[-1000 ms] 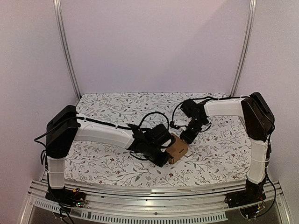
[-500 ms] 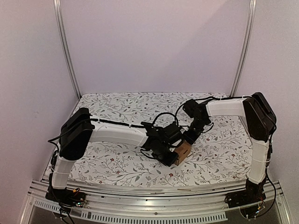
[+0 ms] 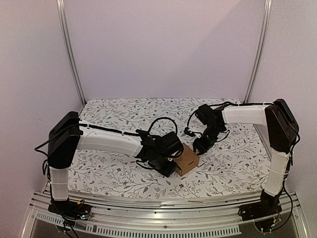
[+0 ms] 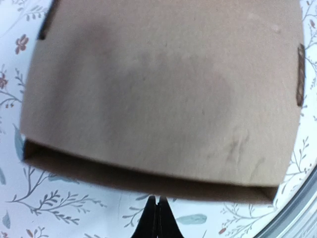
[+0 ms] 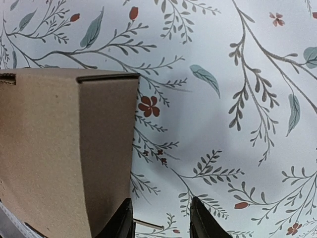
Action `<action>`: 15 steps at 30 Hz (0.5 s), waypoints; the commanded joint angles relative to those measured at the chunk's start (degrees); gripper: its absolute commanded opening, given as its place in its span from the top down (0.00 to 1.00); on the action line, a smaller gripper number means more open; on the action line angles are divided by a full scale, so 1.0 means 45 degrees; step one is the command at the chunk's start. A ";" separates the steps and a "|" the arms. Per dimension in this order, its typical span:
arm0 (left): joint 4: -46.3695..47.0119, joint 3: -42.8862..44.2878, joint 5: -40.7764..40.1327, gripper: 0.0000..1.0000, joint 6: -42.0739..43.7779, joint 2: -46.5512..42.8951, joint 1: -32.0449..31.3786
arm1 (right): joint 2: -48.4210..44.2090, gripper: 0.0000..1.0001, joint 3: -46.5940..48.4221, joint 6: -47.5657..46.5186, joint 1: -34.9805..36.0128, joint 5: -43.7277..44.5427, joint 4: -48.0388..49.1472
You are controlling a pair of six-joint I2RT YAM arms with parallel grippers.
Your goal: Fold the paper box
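- Floral cloth [image 3: 109,171] covers the table between pale walls, and both arms reach in toward its middle.
- I see the paper box [image 3: 188,159] standing on the cloth as a small brown carton, between the two grippers.
- My left gripper [image 4: 157,204] is closed, its fingertips pressed together with nothing between them.
- From the left wrist camera, the box sits straight ahead of those tips and fills most of the view. I cannot tell whether the tips touch it.
- Along the box edge nearest that gripper, one panel overlaps another with a dark gap beneath it.
- My right gripper [image 5: 161,201] stands partly open over bare cloth and holds nothing.
- From the right wrist camera, the box is just beside the finger [image 5: 124,220] on the left of the view, outside the jaws. I cannot judge whether they touch.
- From overhead, the right gripper sits at the box's far right corner and the left gripper at its left side.
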 commanded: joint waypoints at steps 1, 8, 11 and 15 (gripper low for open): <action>0.1263 -0.1499 0.0426 1.00 0.0860 -0.1496 -0.0040 | -0.0329 0.63 0.0025 -0.0276 -0.0522 -0.0279 -0.0353; 0.2950 -0.2259 0.2521 1.00 0.1451 -0.1103 -0.0564 | -0.0279 0.64 -0.0107 -0.0676 -0.0499 -0.0319 -0.0509; 0.3015 -0.1679 0.2482 1.00 0.1700 -0.0600 -0.0640 | -0.0128 0.66 -0.0139 -0.0699 -0.0495 -0.0617 -0.0575; 0.2837 -0.0323 0.2518 1.00 0.2021 0.0220 -0.0640 | 0.0014 0.67 -0.0356 -0.0719 -0.0166 -0.1203 -0.0651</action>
